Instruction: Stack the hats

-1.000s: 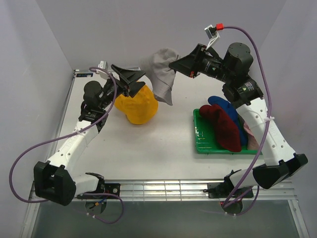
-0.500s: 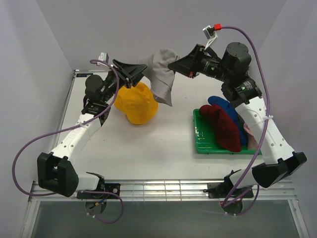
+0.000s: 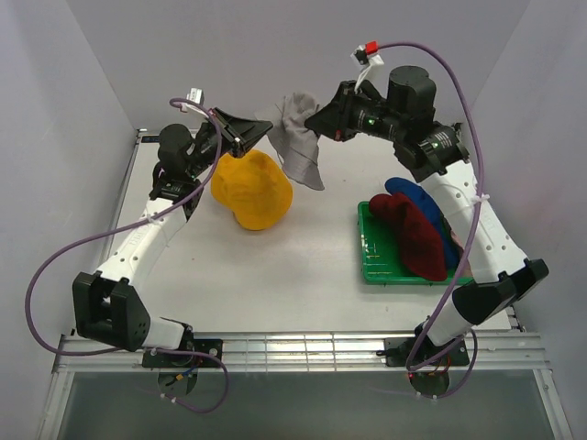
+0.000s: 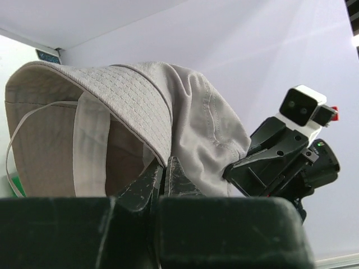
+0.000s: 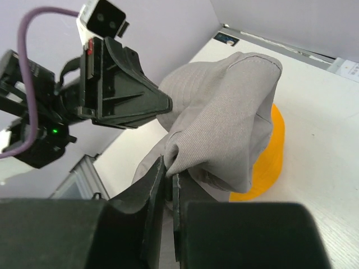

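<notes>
left gripper (image 3: 265, 132), right gripper (image 3: 317, 123) clamped, raised.

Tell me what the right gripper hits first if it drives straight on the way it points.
Past the grey hat in its grip, the right gripper would likely meet the left gripper, which faces it head-on, clamped on the hat's other side. Depth is unclear; it might pass just beside.

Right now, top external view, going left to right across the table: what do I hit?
yellow hat → grey hat → green tray, with the dark red hat lying in it.
</notes>
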Controlling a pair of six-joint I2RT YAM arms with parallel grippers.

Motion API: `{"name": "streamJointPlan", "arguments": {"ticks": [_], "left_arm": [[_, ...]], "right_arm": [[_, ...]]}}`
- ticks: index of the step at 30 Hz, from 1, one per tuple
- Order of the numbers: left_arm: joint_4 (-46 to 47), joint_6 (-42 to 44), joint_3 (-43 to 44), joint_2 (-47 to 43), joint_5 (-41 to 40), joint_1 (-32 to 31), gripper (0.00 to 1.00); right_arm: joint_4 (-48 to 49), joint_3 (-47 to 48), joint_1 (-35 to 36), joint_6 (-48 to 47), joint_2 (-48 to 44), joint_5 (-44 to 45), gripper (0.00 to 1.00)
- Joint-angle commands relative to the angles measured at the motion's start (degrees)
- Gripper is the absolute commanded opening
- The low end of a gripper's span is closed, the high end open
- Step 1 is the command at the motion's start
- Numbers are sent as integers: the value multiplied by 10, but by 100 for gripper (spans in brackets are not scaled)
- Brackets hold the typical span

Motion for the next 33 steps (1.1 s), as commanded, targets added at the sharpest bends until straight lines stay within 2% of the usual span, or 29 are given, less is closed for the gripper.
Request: {"name": "streamJointPlan", "arguments": {"ticks": [1, 4, 7, 10, 31, 33], "left_arm": [[-31, 21, 32, 10, 49, 29, 5], [-35, 28, 38, 22, 93, 60, 0], [-35, 34, 53, 50, 149, 86, 0], [-35, 42, 55, 65, 181, 107, 0], [-65, 77, -27, 38, 290, 257, 0], [-68, 78, -36, 34, 296, 269, 0]], "right_arm": [[-65, 54, 32, -93, 29, 70, 8], [-94, 86, 71, -123, 55, 149, 8], [-105, 106, 114, -152, 77, 232, 8], [-107, 119, 133, -165, 95, 267, 8], [-87, 134, 186, -183, 168, 319, 8], [-86, 137, 188, -181, 173, 318, 11]]}}
